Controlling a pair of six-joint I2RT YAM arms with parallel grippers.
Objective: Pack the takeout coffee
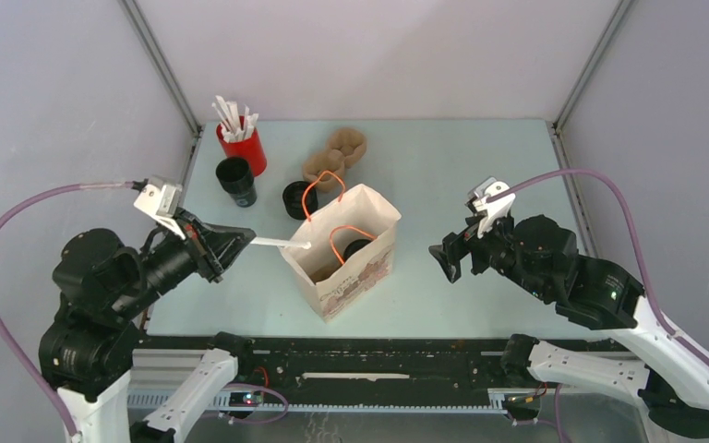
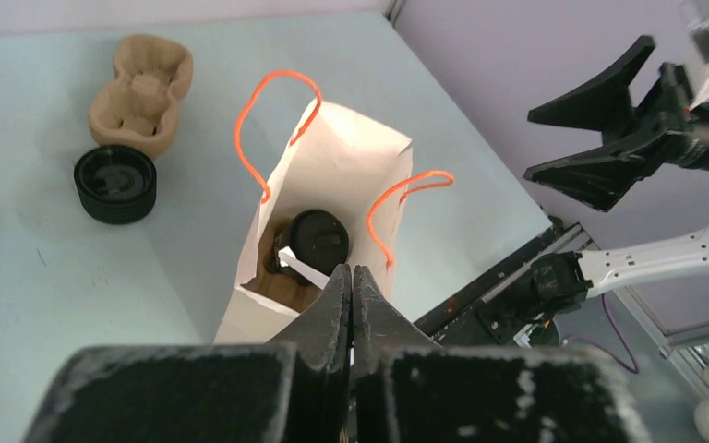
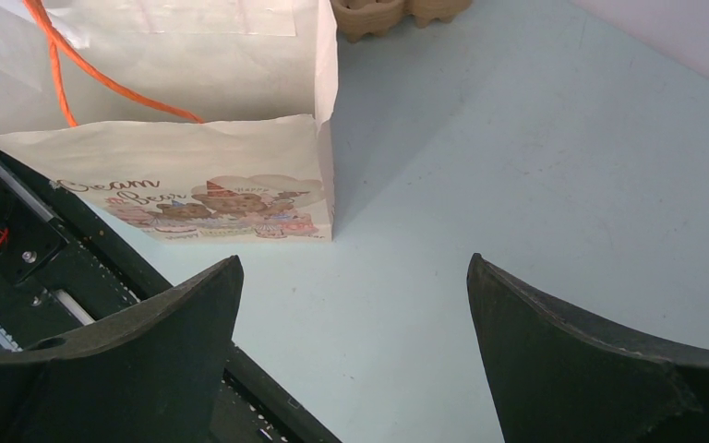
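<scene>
The takeout coffee point(image 2: 318, 238), a black cup with a round black lid, stands inside the brown paper bag point(image 1: 362, 214) with orange handles; its lid point(image 1: 357, 247) shows through the bag's mouth. Left of the bag, my left gripper point(image 1: 247, 240) is shut on a thin white stick point(image 1: 282, 244). The stick's far end reaches over the bag's left rim. In the left wrist view the jaws point(image 2: 351, 271) are pressed together, with the white stick point(image 2: 303, 269) just ahead of them above the cup. My right gripper point(image 1: 452, 258) hangs wide open to the right of the bag point(image 3: 194, 157), with nothing between its fingers point(image 3: 353, 260).
A red cup of white sticks point(image 1: 242, 148) stands at the back left, with another black cup point(image 1: 236, 180) in front of it. A squat black round piece point(image 1: 297, 198) and a brown cardboard cup carrier point(image 1: 335, 154) lie behind the bag. Black rails point(image 1: 332, 360) run along the near edge.
</scene>
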